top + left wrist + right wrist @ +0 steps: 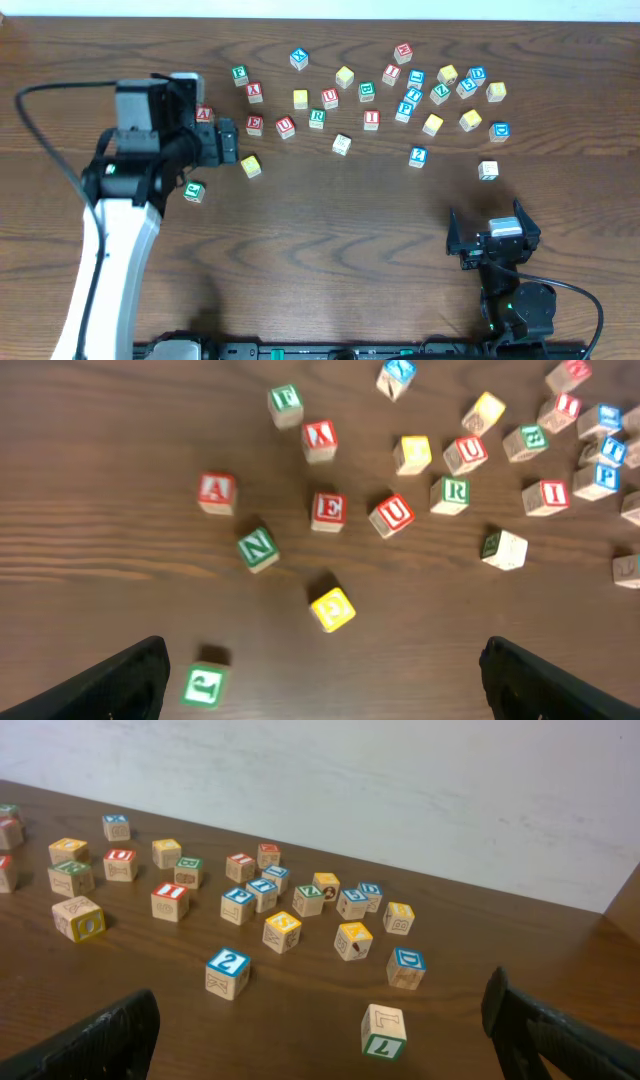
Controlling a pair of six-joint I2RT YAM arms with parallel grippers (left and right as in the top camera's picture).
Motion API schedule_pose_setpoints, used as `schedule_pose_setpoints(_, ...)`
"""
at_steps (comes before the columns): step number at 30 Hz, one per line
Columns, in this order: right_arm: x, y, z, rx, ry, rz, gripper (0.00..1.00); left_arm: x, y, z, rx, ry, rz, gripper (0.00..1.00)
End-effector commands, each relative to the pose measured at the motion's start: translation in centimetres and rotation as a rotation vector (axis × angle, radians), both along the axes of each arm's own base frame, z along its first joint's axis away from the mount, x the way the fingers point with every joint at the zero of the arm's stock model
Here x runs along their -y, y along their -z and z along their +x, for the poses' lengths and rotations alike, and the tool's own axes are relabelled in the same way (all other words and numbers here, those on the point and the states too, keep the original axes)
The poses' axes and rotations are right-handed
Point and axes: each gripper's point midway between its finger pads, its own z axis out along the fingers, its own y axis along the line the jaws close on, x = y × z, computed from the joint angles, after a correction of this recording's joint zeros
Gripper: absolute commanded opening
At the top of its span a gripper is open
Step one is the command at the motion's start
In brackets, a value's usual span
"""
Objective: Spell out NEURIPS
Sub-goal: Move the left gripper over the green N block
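Red E (254, 125), red U (285, 127), green R (317, 118) and red I (371, 119) lie in a loose row at the back left. The left wrist view shows green N (258, 547), E (328, 510), U (392, 514), R (452, 492), I (545, 497) and blue P (603, 475). My left gripper (228, 143) is open and empty above the table (320, 680); it hides N in the overhead view. A yellow S (282, 930) shows in the right wrist view. My right gripper (494, 240) is open and empty, raised at the front right (320, 1040).
A red A (217, 492), a yellow block (332, 608) and a green block (204, 685) lie near the left gripper. A green L block (384, 1030), a blue 2 block (229, 972) and a blue D block (406, 967) lie ahead of the right gripper. Several more blocks crowd the back right.
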Motion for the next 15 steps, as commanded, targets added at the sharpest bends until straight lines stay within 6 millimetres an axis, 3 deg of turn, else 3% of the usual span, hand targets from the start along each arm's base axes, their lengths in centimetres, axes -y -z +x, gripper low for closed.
schedule_pose_setpoints(1,0.2,0.1,0.0,0.000,0.008,-0.007,0.99,0.7,0.7,1.3,-0.020,-0.017,-0.061,0.98)
schedule_pose_setpoints(9,0.2,0.1,0.0,0.000,0.008,-0.007,0.99,-1.3,2.7,2.6,-0.080,-0.183,-0.041,0.97)
schedule_pose_setpoints(15,0.2,0.1,0.0,0.000,0.008,-0.007,0.99,-3.0,2.5,4.0,-0.153,-0.302,0.004,0.97)
